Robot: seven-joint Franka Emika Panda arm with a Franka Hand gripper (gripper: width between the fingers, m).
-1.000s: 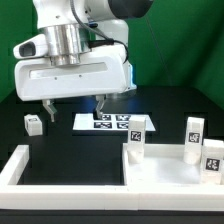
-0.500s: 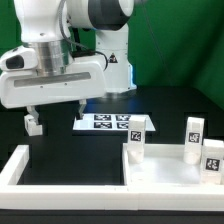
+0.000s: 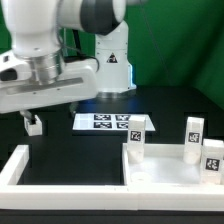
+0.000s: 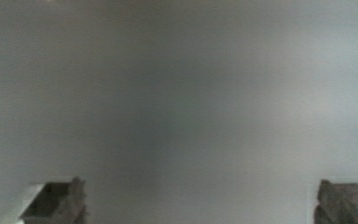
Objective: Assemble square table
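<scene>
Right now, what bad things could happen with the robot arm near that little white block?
1. The two-finger gripper hangs right by the small white tagged leg block; one finger might clip it and tip it.
2. The wrist view shows only blurry grey between the fingers, so aiming could be off.
3. Three upright leg blocks stand on the large white square tabletop; a wide swing might topple them.

The gripper (image 3: pixel 28 112) is being held just above a leg block (image 3: pixel 34 125), close to the marker board (image 3: pixel 103 122).

A green curtain (image 3: pixel 170 40) hangs behind the scene. Below it, the black counter (image 3: pixel 70 145) lies matte and dark under even light.
</scene>
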